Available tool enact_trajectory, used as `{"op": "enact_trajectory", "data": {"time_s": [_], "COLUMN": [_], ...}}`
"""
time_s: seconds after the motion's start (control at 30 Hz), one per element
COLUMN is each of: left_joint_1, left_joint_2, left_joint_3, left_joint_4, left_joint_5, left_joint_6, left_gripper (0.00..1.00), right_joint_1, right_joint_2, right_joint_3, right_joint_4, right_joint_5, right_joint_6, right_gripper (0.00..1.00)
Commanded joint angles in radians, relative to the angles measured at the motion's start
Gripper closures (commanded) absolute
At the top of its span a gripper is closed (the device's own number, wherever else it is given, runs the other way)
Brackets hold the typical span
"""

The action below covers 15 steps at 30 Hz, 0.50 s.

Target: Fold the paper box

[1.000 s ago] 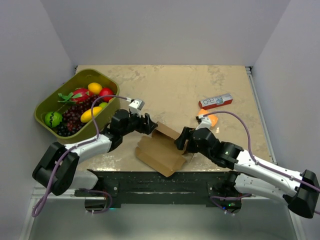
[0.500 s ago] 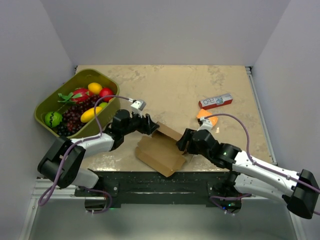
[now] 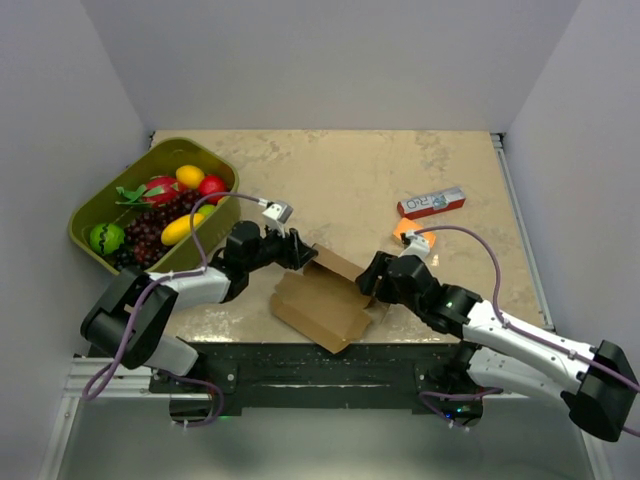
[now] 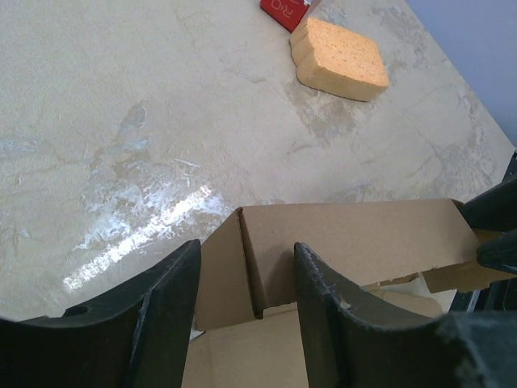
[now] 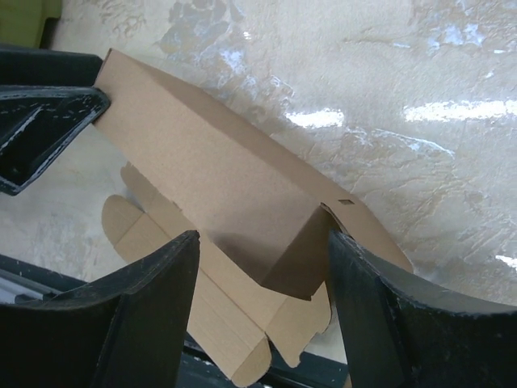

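The paper box (image 3: pixel 322 300) lies half-formed midway along the near edge of the table (image 3: pixel 350 170), one long wall raised on its far side. The left gripper (image 4: pixel 246 255) and right gripper (image 5: pixel 262 238) each straddle an end of that wall, jaws part open, nothing pinched. Wall-folding step, I'd say; next calls for gripping both ends together.

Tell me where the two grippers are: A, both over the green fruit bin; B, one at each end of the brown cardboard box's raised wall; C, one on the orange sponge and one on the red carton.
B: the left gripper and the right gripper each straddle one end of the paper box where its wall stands up, with their jaws open.
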Motion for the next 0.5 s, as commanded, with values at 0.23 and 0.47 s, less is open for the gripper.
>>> {"op": "enact_trajectory", "data": {"time_s": [0.23, 0.47], "left_joint_1": [0.008, 0.009], "left_joint_2": [0.038, 0.038], "left_joint_3": [-0.056, -0.096], "left_joint_4": [0.053, 0.078], "left_joint_5": [0.005, 0.011], "left_joint_6": [-0.015, -0.034], "left_gripper": [0.60, 0.64], "right_joint_1": [-0.044, -0.045], "right_joint_2": [0.056, 0.073], "right_joint_3": [-0.044, -0.058], "right_joint_4": [0.086, 0.113], "right_joint_5": [0.019, 0.022], "right_joint_6": [-0.015, -0.032], "right_gripper": [0.38, 0.43]}}
